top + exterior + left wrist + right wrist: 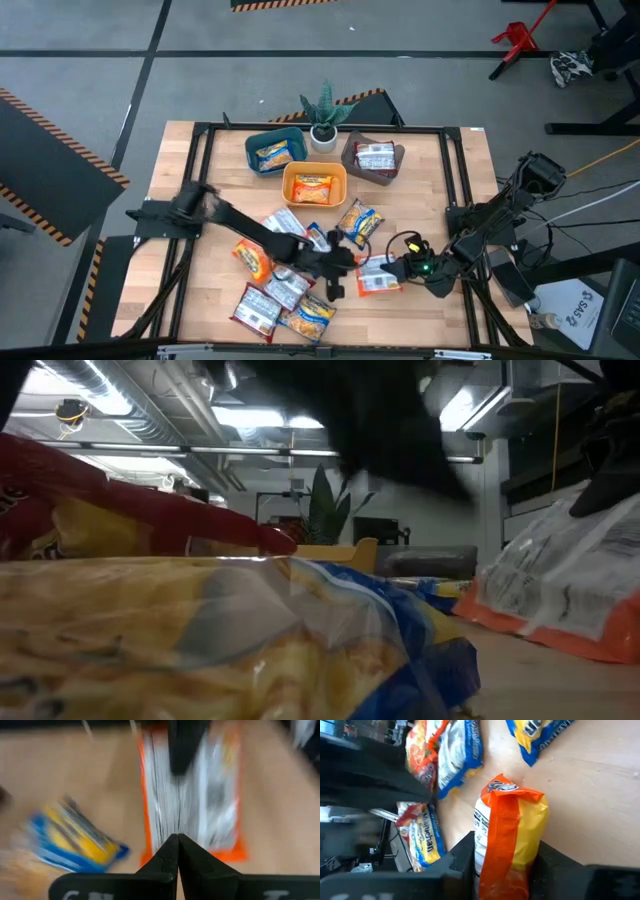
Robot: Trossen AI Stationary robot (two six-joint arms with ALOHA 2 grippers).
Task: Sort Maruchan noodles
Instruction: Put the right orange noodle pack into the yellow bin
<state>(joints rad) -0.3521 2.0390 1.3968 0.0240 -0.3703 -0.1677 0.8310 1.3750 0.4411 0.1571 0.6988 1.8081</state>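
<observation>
Three packets binned, one per bin [315,187]; roughly eight left on counter [430,190]. Right hand [398,268] clamped on orange packet [507,832]; left hand [335,285] closed empty.

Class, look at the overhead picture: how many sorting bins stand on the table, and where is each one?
3. The teal bin stands at the back beside the potted plant, the grey bin on the plant's other side, and the orange bin just in front, between them. Each holds one noodle packet.
</observation>
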